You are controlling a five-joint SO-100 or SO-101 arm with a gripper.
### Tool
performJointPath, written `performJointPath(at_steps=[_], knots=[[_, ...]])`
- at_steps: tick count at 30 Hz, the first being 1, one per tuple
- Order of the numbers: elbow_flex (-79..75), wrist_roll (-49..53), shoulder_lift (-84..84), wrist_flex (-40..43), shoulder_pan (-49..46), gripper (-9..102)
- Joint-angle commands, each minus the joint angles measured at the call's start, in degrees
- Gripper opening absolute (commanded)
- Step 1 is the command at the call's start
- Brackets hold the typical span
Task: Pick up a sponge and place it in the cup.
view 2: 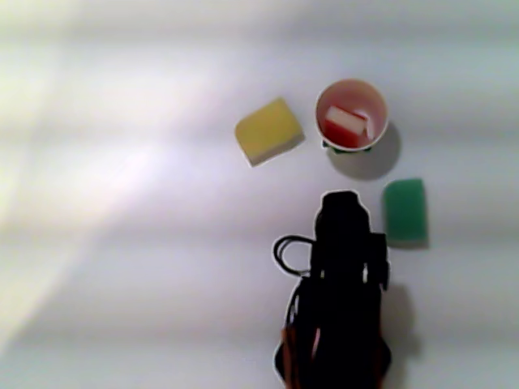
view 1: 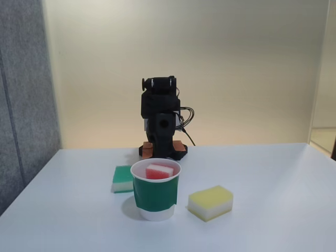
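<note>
The sponge [view 1: 159, 171] with the red top lies inside the cup [view 1: 155, 195], tilted, its red face and white edge showing just below the rim; from above it sits slanted across the cup's round opening [view 2: 344, 126]. The cup [view 2: 352, 89] stands upright on the white table [view 1: 273, 220], white with a dark green band around its middle. A green sponge [view 1: 123, 179] lies flat just beside the cup, to its left and a little behind in the fixed view; in the other view it lies to the lower right of the cup [view 2: 405, 210]. A yellow sponge [view 1: 210, 202] lies near the cup on its right in the fixed view, and to the cup's left from above [view 2: 268, 130]. The black arm [view 1: 160, 118] sits folded up behind the cup, apart from it; the gripper is tucked into the dark mass and I cannot tell whether its fingers are spread or pressed together.
</note>
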State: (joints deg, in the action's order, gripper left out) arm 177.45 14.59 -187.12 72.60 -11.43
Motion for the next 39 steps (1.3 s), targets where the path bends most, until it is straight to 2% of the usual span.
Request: performJointPath(at_steps=[1,16,39], knots=[[-0.2,-7.1,0.0,7.0,0.2,0],[-0.3,-8.6,0.0,7.3,5.8,0],[-0.3,-8.6,0.0,7.3,5.9,0]])
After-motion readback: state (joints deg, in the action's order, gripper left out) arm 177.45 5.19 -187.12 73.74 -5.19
